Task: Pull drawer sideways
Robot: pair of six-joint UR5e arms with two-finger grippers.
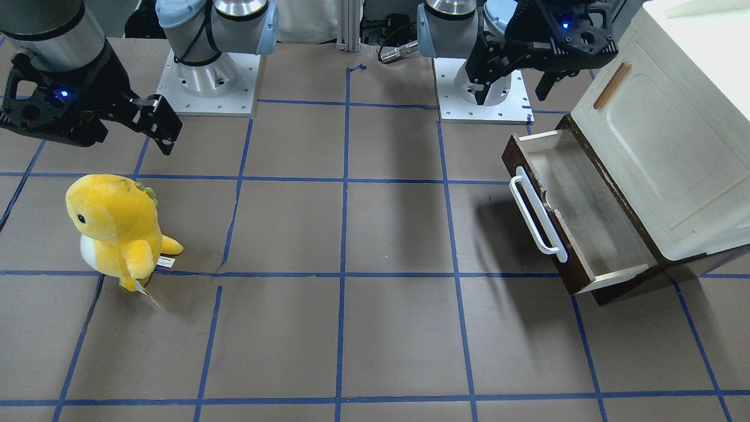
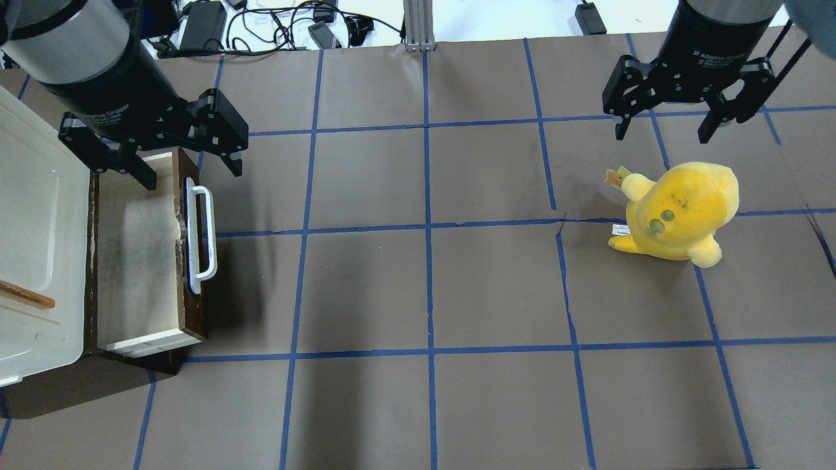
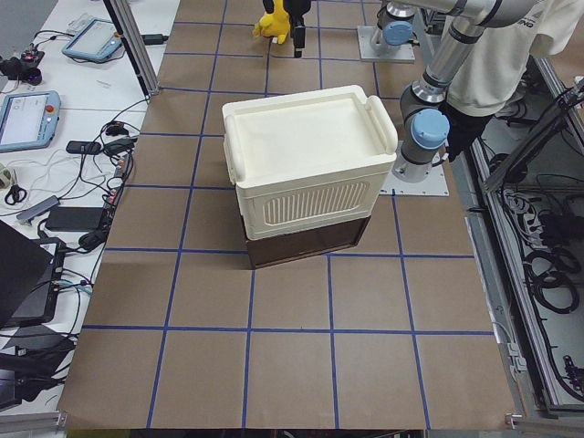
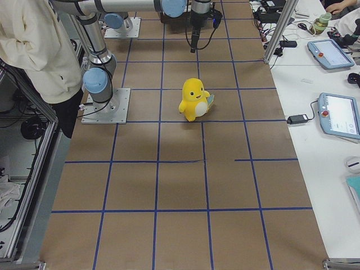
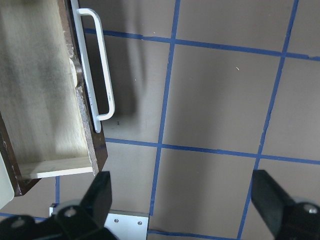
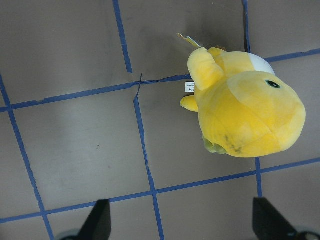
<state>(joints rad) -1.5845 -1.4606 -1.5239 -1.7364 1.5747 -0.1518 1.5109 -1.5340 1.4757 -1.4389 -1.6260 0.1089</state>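
The dark brown drawer (image 2: 137, 261) stands pulled out of the cream-white cabinet (image 2: 32, 215), its pale inside empty and its white bar handle (image 2: 199, 238) facing the table's middle. It also shows in the front-facing view (image 1: 580, 217) and the left wrist view (image 5: 45, 95). My left gripper (image 2: 186, 166) is open and empty, hovering above the drawer's far end, near the handle's end. My right gripper (image 2: 666, 127) is open and empty, above the table just beyond the plush.
A yellow plush dinosaur (image 2: 682, 212) stands on the table's right side, on the left in the front-facing view (image 1: 114, 228). The cabinet door carries a small brown wooden handle (image 1: 612, 85). Blue tape lines grid the brown table. A person stands by the robot in the side views.
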